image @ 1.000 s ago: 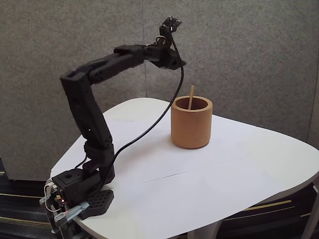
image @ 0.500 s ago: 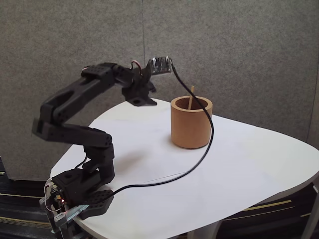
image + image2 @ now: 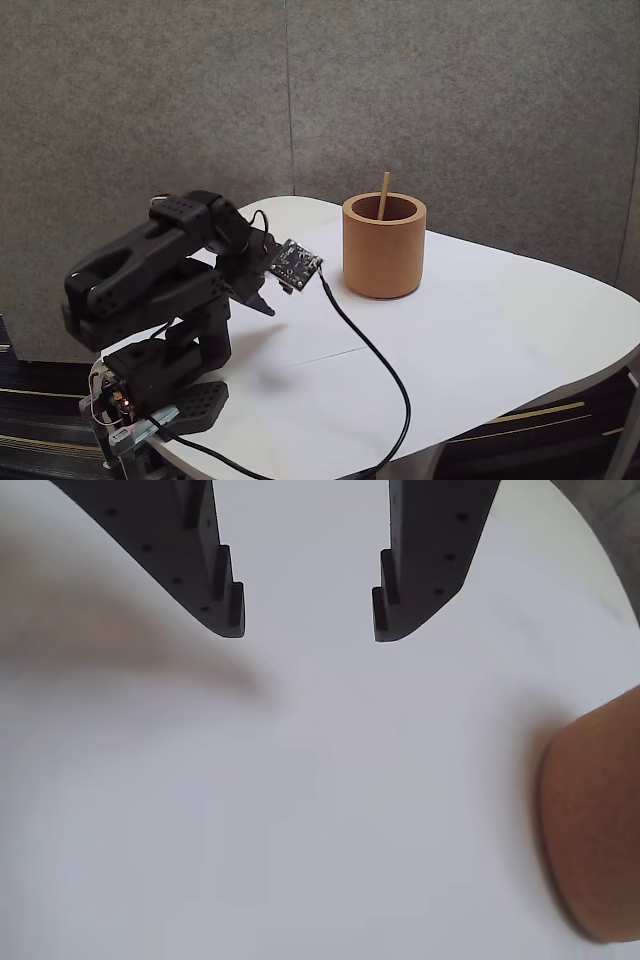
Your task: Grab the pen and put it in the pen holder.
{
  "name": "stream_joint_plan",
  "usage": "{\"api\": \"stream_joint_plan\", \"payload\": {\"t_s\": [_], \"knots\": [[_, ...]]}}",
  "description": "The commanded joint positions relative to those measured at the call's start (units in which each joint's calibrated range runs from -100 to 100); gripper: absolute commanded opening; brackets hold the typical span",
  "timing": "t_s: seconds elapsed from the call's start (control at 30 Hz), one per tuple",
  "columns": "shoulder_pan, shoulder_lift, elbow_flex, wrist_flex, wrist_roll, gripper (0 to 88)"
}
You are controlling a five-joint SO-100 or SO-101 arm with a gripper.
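Standing in the pen holder (image 3: 384, 250), the pen (image 3: 382, 196) is well apart from the empty end effector (image 3: 305, 628).

fixed view fronting table (image 3: 480, 340), wrist view looking down close

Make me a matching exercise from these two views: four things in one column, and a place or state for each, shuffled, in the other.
Things:
1. thin light-brown wooden pen
2. thick-walled orange-tan cylindrical pen holder
3. black two-finger gripper
4. black cable

Places or states:
A. open, holding nothing
B. trails across the white table
C. stands on the table, right of the arm in the fixed view
D. stands inside the cup, tip above the rim

Pairs: 1-D, 2-C, 3-A, 4-B
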Motion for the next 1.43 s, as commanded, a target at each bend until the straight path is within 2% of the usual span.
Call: {"api": "stream_joint_plan", "payload": {"t_s": [0.0,0.5,1.4], "knots": [[-0.09,-1.59,3.34,1.44,-1.07,17.8],[0.21,-10.70,9.48,1.61,-1.23,17.8],[0.21,-11.03,9.57,1.61,-1.12,17.8]]}}
